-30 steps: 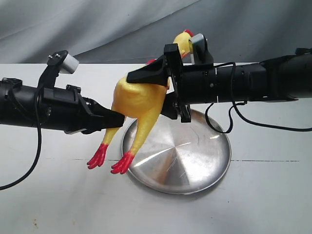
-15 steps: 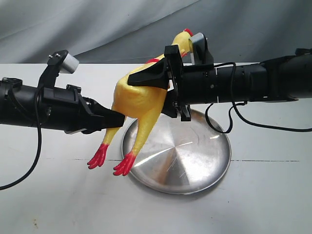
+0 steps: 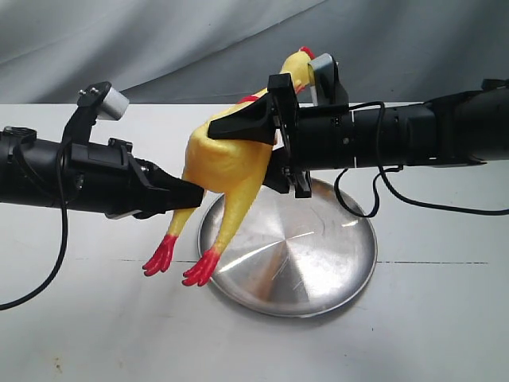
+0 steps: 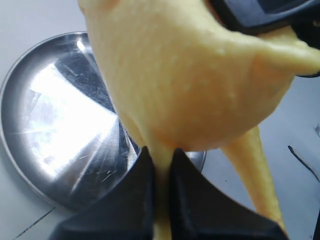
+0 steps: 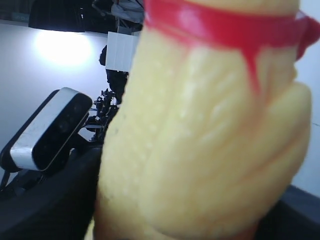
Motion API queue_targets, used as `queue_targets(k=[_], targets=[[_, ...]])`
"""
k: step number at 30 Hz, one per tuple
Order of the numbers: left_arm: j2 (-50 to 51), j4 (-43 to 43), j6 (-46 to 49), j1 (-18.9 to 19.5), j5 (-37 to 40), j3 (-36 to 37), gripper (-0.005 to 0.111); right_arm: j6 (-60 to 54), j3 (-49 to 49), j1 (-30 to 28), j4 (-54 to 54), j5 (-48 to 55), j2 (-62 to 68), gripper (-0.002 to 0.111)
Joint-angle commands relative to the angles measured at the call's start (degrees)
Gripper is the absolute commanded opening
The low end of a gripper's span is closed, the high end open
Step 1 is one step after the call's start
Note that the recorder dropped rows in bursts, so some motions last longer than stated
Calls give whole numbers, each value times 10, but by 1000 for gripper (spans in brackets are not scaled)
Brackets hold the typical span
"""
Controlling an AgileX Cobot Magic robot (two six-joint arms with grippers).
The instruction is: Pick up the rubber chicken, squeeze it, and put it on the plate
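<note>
The yellow rubber chicken (image 3: pixel 227 163) hangs in the air above the left edge of the steel plate (image 3: pixel 318 263), its red feet dangling and its red comb up behind the right arm. My left gripper (image 3: pixel 187 193) is shut on one of its thin legs. In the left wrist view that leg runs between the black fingertips of the left gripper (image 4: pixel 160 157), with the chicken's body (image 4: pixel 190 85) above and the plate (image 4: pixel 45 125) behind. My right gripper (image 3: pixel 254 151) is around the plump body, one finger over it and one under. The right wrist view is filled by the chicken (image 5: pixel 200 150) and its red neck band.
The plate lies on a white table (image 3: pixel 95 318) with a grey cloth backdrop (image 3: pixel 159 40). A black cable (image 3: pixel 358 203) from the right arm loops down over the plate's far rim. The left arm's wrist camera (image 5: pixel 47 130) shows in the right wrist view.
Almost nothing: the chicken's body and feet have shifted very slightly while both grippers keep their hold.
</note>
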Motion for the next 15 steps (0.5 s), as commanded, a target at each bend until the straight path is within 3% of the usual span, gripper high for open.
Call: queue_targets(k=[1, 2, 15], targets=[[-5, -6, -5, -3, 9, -4, 0, -5, -3, 0, 4, -14, -2, 101], [-5, -6, -5, -3, 9, -4, 0, -6, -3, 0, 4, -16, -2, 105], [-5, -4, -6, -3, 9, -4, 0, -2, -3, 0, 4, -16, -2, 104]])
